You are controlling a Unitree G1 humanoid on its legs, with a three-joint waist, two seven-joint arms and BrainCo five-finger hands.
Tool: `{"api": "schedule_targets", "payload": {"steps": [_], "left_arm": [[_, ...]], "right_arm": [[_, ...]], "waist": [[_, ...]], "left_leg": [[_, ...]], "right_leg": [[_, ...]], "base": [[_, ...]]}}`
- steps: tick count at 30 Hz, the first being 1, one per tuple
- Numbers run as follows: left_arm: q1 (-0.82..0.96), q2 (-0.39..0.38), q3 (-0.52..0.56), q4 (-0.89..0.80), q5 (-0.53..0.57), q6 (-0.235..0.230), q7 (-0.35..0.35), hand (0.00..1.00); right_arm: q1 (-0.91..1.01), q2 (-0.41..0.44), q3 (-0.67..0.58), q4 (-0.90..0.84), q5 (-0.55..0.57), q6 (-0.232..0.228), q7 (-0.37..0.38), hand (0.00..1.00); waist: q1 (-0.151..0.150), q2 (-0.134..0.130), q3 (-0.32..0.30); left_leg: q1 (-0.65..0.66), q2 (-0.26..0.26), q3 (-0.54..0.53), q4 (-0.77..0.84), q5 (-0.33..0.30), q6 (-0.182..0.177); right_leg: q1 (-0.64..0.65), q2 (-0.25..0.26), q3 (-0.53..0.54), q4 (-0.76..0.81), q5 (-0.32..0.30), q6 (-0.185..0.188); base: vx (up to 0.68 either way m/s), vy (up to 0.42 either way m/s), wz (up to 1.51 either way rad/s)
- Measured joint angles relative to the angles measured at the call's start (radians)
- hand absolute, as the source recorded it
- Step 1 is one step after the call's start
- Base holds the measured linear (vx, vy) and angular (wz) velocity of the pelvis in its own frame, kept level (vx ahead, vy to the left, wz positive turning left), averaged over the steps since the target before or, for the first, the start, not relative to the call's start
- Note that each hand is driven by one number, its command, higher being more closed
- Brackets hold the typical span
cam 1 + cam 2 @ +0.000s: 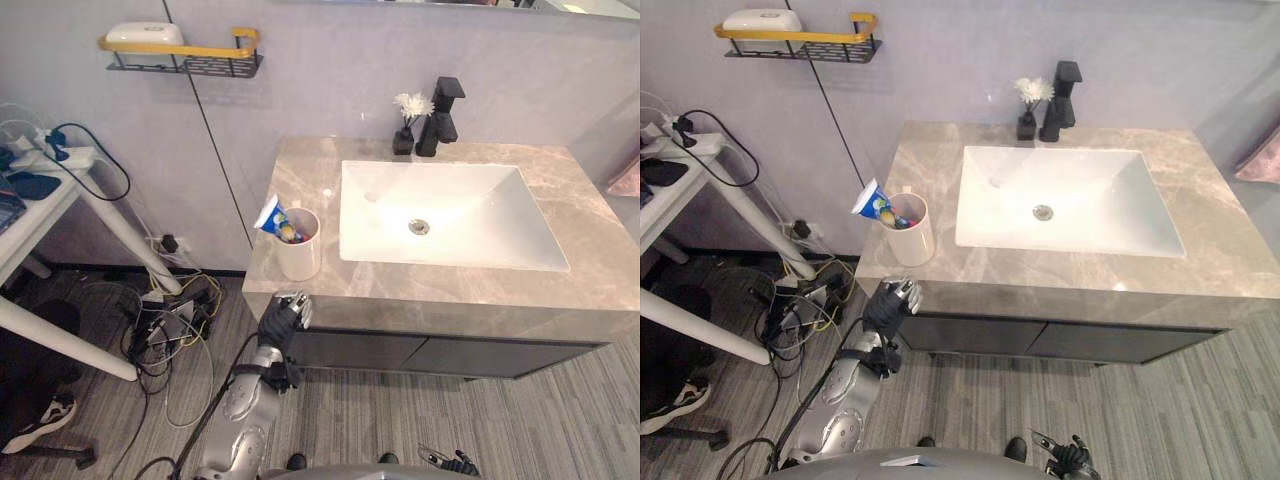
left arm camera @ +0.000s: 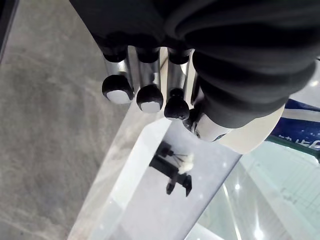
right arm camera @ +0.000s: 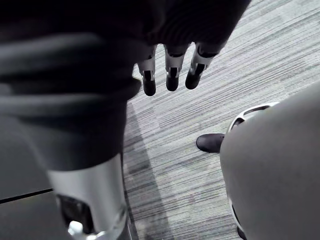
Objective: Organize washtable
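Note:
A white cup (image 1: 298, 250) stands at the front left corner of the grey marble washtable (image 1: 300, 170). It holds a blue and white toothpaste tube (image 1: 272, 216) and some brushes. My left hand (image 1: 285, 315) is raised just below the counter's front edge, under the cup, with relaxed fingers (image 2: 150, 97) and nothing in it. The cup (image 2: 250, 140) shows close past it in the left wrist view. My right hand (image 1: 1065, 458) hangs low over the floor, its fingers (image 3: 171, 75) loose and empty. A black faucet (image 1: 440, 115) and a small black vase with a white flower (image 1: 408, 120) stand behind the white sink (image 1: 450, 250).
A yellow wall shelf (image 1: 185, 55) carries a white soap box (image 1: 145, 34). A white desk (image 1: 40, 215) stands at the left, with tangled cables (image 1: 165, 325) on the floor. A person's shoe (image 1: 45, 415) is at the lower left. Dark drawers (image 1: 430, 352) sit under the counter.

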Motion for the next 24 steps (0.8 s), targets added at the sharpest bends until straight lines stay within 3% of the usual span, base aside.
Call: {"api": "schedule_targets", "payload": {"steps": [5,12,24], "left_arm": [[-0.036,0.012,0.036,-0.004,0.001,-0.012,0.036,1.00],[-0.037,0.020,0.043,-0.016,0.002,-0.035,0.064,1.00],[-0.048,0.019,0.059,-0.031,0.002,-0.040,0.106,1.00]], "right_arm": [[-0.008,0.000,0.001,0.000,-0.001,0.000,0.002,0.00],[-0.021,0.000,0.007,0.000,-0.005,0.001,0.019,0.00],[-0.025,-0.001,0.035,-0.001,-0.005,0.001,0.020,0.00]], "waist": [[-0.015,-0.002,0.002],[-0.016,-0.017,0.016],[-0.014,-0.020,0.019]], "left_leg": [[-0.001,0.000,0.031,-0.006,-0.006,0.005],[-0.007,0.000,0.070,-0.007,-0.010,0.008],[-0.036,0.004,0.096,0.001,-0.010,-0.004]], "right_leg": [[-0.020,0.000,0.035,0.000,0.004,0.003],[-0.043,0.001,0.074,0.000,0.017,0.003],[-0.081,0.006,0.105,0.000,0.027,0.004]], "base": [[0.02,0.008,-0.19],[-0.02,0.013,-0.14],[-0.02,0.000,-0.07]]}}
